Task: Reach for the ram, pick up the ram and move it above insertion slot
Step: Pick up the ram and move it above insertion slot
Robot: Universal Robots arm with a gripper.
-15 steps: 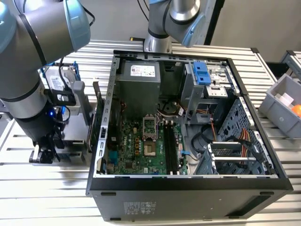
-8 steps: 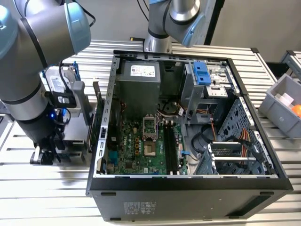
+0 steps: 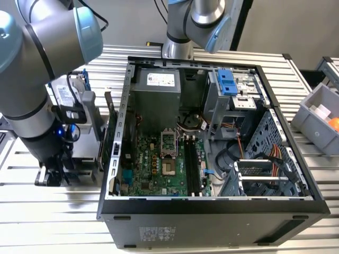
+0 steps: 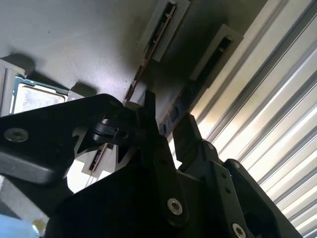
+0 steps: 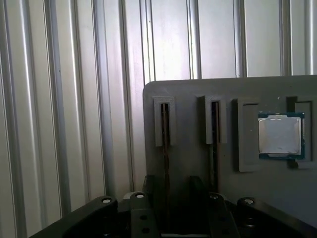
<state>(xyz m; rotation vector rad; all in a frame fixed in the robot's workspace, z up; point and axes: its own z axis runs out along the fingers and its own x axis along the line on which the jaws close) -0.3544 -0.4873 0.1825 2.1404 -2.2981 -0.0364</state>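
Open computer case (image 3: pixel 212 132) at centre in the exterior view; my arm works beside it, over the grey parts holder (image 5: pixel 188 94). My gripper (image 4: pixel 166 116) straddles one upright ram (image 5: pixel 165 130), jaws parted, nothing clamped. I should centre on its edge before closing.

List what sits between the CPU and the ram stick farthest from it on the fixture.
In the first wrist view, the second ram stick, upright in its own slot, stands between the far ram stick and the CPU on the grey fixture plate.

Grey bin (image 3: pixel 317 114) at exterior view's right; processor chip (image 5: pixel 280 135) in grey holder (image 5: pixel 188 91).
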